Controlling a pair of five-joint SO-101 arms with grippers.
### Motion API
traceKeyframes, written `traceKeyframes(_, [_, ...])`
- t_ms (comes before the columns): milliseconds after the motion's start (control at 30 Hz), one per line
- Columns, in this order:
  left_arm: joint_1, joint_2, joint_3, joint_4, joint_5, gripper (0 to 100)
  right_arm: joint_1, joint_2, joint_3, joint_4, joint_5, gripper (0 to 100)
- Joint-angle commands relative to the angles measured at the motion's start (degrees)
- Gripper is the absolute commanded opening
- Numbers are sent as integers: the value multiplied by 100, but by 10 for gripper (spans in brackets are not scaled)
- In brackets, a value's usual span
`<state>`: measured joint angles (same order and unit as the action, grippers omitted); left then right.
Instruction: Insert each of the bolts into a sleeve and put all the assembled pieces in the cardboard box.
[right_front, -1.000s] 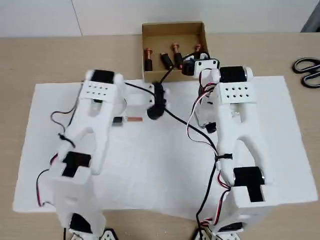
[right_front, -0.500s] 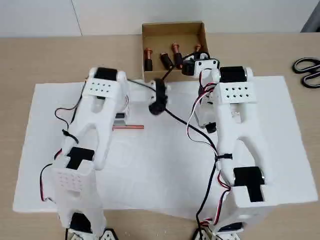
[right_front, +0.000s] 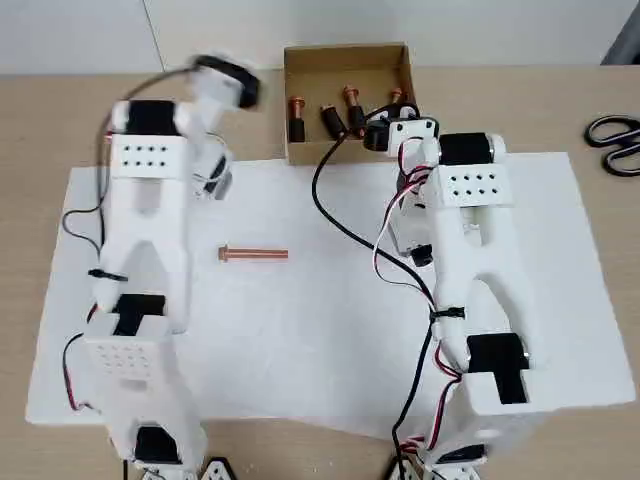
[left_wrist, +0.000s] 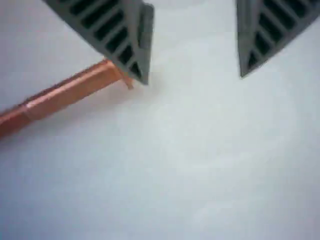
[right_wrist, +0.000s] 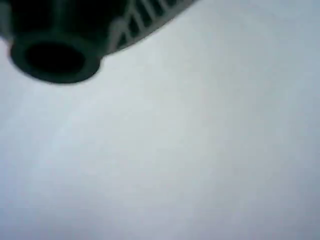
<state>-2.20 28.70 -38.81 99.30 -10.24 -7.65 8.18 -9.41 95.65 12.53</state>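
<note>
A copper bolt (right_front: 253, 254) lies flat on the white sheet (right_front: 300, 340), apart from both arms. In the left wrist view the bolt (left_wrist: 65, 92) has its head just beside one finger (left_wrist: 135, 45) of my open left gripper (left_wrist: 192, 65), with nothing between the jaws. In the high view my left gripper (right_front: 214, 182) hangs behind and left of the bolt. My right gripper (right_front: 417, 250) is shut on a black sleeve (right_wrist: 54, 59), whose open end faces the camera. The cardboard box (right_front: 345, 48) at the back holds several bolts seated in sleeves (right_front: 333, 120).
Scissors (right_front: 614, 133) lie on the wooden table at the far right. Black and red cables (right_front: 345, 225) run from the box's front across the sheet to the right arm. Bare sheet lies in front of the bolt and between the arms.
My left arm has swung away from the sheet's middle toward the back left, leaving the bolt lying on the sheet. The right arm has not moved.
</note>
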Motion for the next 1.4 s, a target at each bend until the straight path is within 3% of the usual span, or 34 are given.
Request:
traceKeyframes(0, [-35,-88,-4,123,2321,111,-13,-312,-18,22,-70,20])
traceKeyframes(267, [281,-853,1376,114,4695,111,-31,-312,-18,57,-79,18])
traceKeyframes(500, [554,-888,1622,114,5134,115,-31,-312,-18,57,-79,18])
traceKeyframes(767, [545,-378,1622,105,6549,115,-31,-312,-18,66,-79,18])
traceKeyframes(1000, [695,571,1596,105,7314,112,-40,-312,-18,57,-79,18])
traceKeyframes(1367, [791,765,1587,-18,7481,115,-40,-312,-18,48,-79,18])
